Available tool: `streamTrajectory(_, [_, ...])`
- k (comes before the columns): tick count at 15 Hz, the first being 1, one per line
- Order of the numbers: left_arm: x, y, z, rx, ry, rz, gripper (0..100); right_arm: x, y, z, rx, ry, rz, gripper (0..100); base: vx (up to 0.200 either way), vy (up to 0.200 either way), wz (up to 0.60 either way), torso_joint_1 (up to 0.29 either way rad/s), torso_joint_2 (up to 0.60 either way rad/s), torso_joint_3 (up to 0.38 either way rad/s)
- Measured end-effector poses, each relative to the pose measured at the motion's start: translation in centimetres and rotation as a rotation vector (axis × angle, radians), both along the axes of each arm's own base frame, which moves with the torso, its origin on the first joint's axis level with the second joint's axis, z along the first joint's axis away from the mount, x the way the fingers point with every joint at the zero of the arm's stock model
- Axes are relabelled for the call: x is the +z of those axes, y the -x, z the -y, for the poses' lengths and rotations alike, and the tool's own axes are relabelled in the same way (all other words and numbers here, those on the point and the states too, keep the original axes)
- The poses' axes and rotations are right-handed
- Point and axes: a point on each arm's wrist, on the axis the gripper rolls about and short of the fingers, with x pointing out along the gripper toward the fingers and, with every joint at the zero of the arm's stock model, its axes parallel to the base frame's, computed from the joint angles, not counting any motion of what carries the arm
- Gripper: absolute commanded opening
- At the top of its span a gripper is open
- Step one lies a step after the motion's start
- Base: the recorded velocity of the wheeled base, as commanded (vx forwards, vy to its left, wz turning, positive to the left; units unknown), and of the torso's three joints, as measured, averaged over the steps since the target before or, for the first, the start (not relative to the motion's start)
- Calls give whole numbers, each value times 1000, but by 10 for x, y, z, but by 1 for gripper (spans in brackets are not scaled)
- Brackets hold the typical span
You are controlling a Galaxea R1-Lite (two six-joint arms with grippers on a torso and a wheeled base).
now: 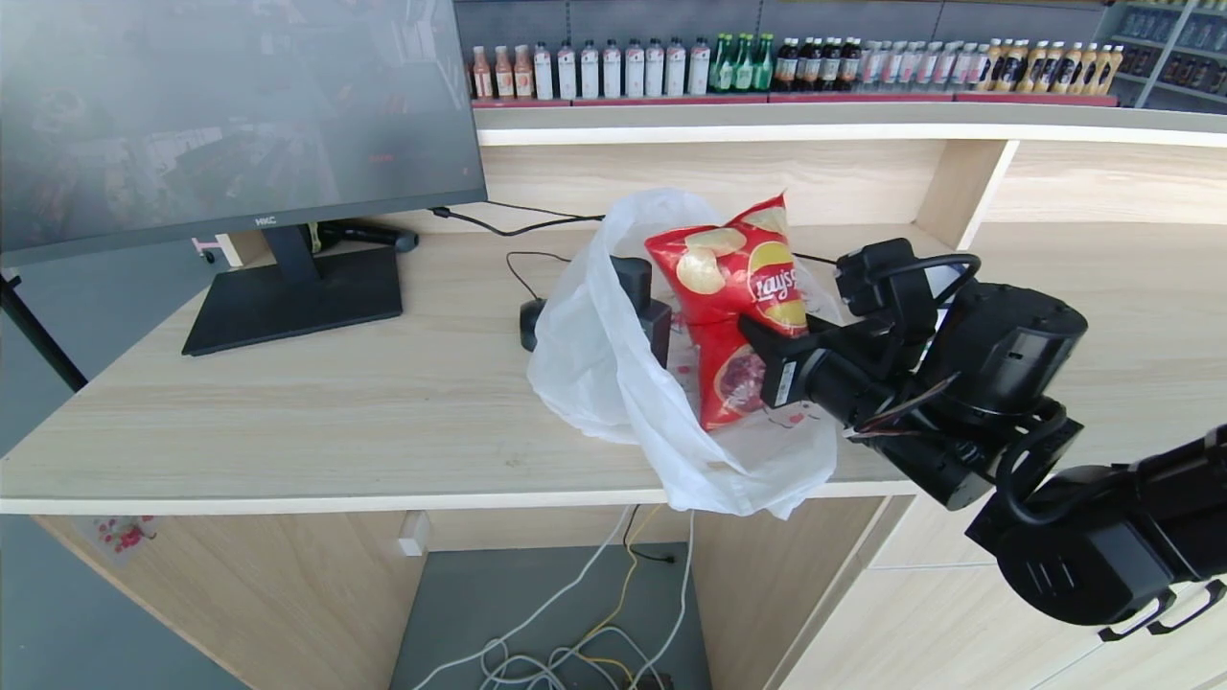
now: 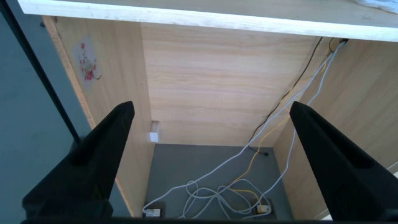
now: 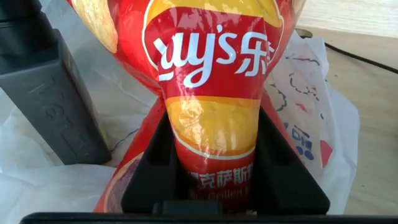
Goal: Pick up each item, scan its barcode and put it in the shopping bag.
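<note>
red glossy foil on the chip bag (image 1: 733, 297), with yellow roundels and pictured crisps on the face. long axis near upright, leaning slightly; crimped top seal pointing up and toward the back of the counter (image 1: 335, 402), lower end down within the open mouth of the white translucent shopping bag (image 1: 575, 374). printed face turned toward the head camera. white lettering across a red band on the front panel, further small print lower down (image 3: 211, 74); wording not recorded. pinched a little below mid-height by the right gripper (image 1: 767, 350), reaching in from the robot's right; fingers (image 3: 149, 168) pressed in on both sides, foil creased to a narrow waist between them. shopping bag slumped on the counter, one fold draped over the front edge. dark grey upright bottle (image 1: 637, 287) just beside the chip bag on the robot's left, at the bag's mouth. small black object (image 1: 530, 324) partly hidden behind the plastic. left gripper (image 2: 211, 109) low, below the counter top, fingers spread wide, holding nothing, facing loose cables (image 2: 236, 180) on the floor. black monitor (image 1: 230, 105) on the counter's left; row of bottles (image 1: 786, 67) on the far shelf.
</note>
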Motion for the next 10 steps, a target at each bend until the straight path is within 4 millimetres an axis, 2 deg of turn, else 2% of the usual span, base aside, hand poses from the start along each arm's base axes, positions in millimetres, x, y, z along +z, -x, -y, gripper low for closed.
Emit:
streamTrajectory(6, [0, 0, 0, 0, 0, 0, 100, 1, -1, -3, 31, 15, 7, 0, 0, 0, 0, 0, 0, 0])
streamTrajectory(7, [0, 0, 0, 0, 0, 0, 100, 1, -1, -3, 39, 16, 9, 100, 0, 0, 0, 0, 0, 0])
streamTrajectory(10, [0, 0, 0, 0, 0, 0, 100, 0, -3, -3, 57, 22, 1, 100, 0, 0, 0, 0, 0, 0])
